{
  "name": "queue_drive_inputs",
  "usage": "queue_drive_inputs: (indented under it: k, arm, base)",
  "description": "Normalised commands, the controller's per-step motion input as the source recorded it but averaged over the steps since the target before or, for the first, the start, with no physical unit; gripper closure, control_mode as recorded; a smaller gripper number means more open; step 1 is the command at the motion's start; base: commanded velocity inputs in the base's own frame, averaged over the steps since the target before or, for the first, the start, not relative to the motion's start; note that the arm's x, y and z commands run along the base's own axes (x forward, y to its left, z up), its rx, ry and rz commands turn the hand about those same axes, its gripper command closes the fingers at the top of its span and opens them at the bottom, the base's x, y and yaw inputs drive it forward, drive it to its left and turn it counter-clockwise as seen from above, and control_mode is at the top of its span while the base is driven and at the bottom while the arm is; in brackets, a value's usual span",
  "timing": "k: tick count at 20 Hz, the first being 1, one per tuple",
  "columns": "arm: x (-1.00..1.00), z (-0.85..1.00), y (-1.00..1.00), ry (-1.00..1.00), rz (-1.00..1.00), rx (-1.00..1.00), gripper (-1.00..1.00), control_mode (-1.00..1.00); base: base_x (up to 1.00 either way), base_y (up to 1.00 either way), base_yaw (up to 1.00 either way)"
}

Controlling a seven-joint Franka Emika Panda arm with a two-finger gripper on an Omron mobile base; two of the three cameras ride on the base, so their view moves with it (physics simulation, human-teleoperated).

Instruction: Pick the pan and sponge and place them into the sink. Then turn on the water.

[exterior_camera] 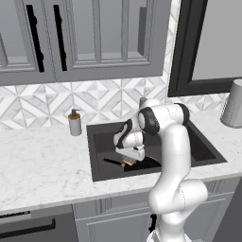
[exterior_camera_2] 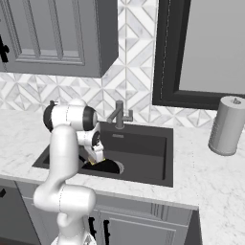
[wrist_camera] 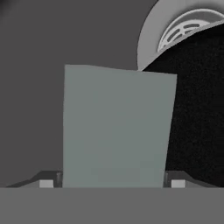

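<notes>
Pincer (exterior_camera: 129,161) hung low inside the sink (exterior_camera: 106,142), jaws spread wide either side of the sponge (wrist_camera: 116,127), grip not confirmed. Pan (exterior_camera_2: 106,167) lay in the sink beside it. Sponge probably light and squashy; pinch across short sides.

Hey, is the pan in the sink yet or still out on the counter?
In the sink: the black pan lies on the basin floor beside the drain, under the gripper.
</notes>
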Motion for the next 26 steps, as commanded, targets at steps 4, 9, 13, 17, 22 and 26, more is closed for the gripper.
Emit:
queue_drive_inputs:
  k: [4,9,13,17,22,26]
  arm:
    - [-0.01,0.69,0.0,0.0,0.0,0.0,-1.0,-1.0]
    - [-0.17,0.88,-0.01,0.0,0.0,0.0,-1.0,-1.0]
    - [-0.37,0.93,-0.02,-0.02,0.02,0.0,-1.0,-1.0]
    - [-0.4,0.77,-0.18,0.0,0.06,0.0,-1.0,-1.0]
    - [-0.44,0.59,-0.26,0.0,0.05,0.0,-1.0,-1.0]
    - [-0.5,0.51,-0.23,0.0,0.05,0.0,-1.0,-1.0]
  base:
    - [0.0,0.0,0.0]
    - [0.0,0.0,0.0]
    - [0.0,0.0,0.0]
    - [0.0,0.0,0.0]
    - [0.0,0.0,0.0]
    - [0.0,0.0,0.0]
